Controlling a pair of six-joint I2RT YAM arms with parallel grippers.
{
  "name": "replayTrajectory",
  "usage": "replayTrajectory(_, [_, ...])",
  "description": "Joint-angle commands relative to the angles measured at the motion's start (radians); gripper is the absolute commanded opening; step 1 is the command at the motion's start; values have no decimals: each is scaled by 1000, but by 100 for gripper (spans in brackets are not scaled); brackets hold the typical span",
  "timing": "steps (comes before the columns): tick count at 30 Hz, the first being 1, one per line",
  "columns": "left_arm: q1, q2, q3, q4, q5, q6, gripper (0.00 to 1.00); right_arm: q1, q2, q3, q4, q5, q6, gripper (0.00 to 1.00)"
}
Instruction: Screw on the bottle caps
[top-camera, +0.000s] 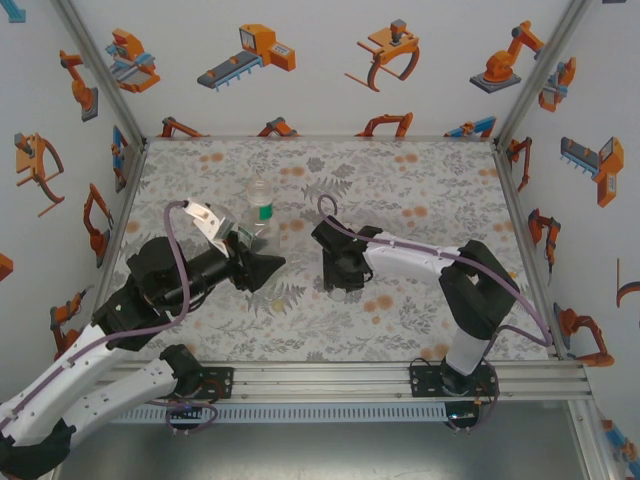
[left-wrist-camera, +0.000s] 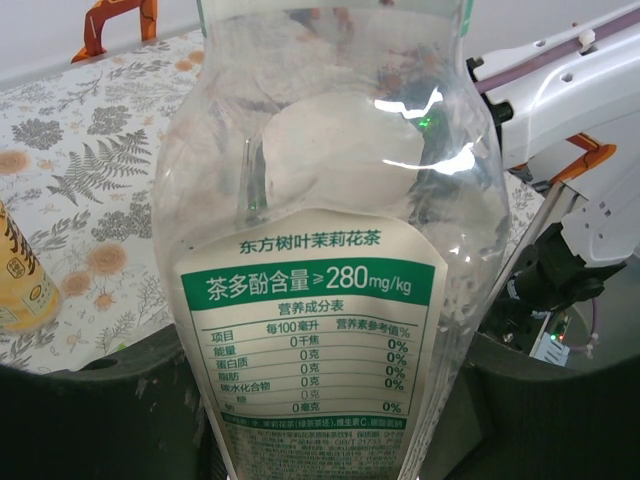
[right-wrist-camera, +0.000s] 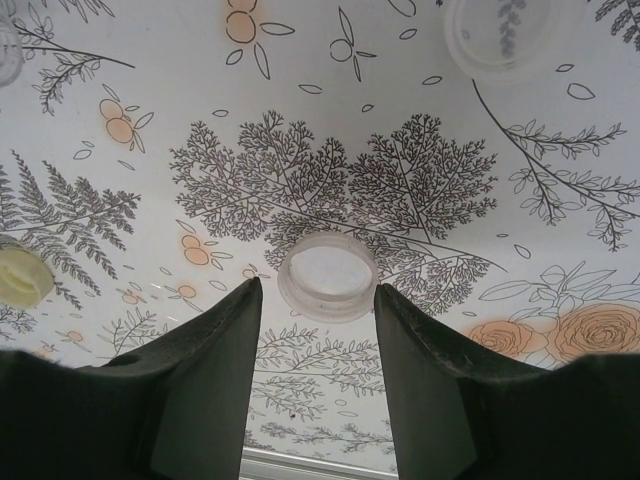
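Top external, my left gripper (top-camera: 262, 255) clamps the slim clear plastic white-green-labelled bottle (top-camera: 260, 212) upright; left wrist, same grip; right wrist, my right gripper (right-wrist-camera: 318, 292), jaws parted, has a pale round plastic cap (right-wrist-camera: 328, 272) lying flat just ahead between its tips.

I am seeing a floral tablecloth (top-camera: 420, 190) lying flat, walls (top-camera: 320, 100) printed with orange robots enclosing it, an aluminium rail (top-camera: 330, 372) running along its near edge.
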Motion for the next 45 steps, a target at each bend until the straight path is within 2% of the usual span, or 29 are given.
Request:
replayTrajectory(1, [5,-13,-11,-1,-11,-15,1,9,16,14,-19,2,7,48])
replayTrajectory(20, [5,-37,-23,-8,-40,-21,1,10,48,-19,13,-11,37,48])
replayTrajectory(23, [5,-41,-24,-12,-41,-24,1,10,47,-25,18,-8,39,45])
replayTrajectory(30, [5,-59,-31,-6,-60,-32,1,10,47,-31,37,-16,51,29])
replayTrajectory(35, [5,-63,-22,-15,-71,-33,2,7,17,-37,92,-53,50,24])
replayTrajectory(40, [5,-61,-14,-15,-74,-45,2,-22,-30,-90,230,-147,69,20])
replayTrajectory(45, [4,-50,-2,-12,-76,-59,2,-78,-77,-228,518,-317,129,20])
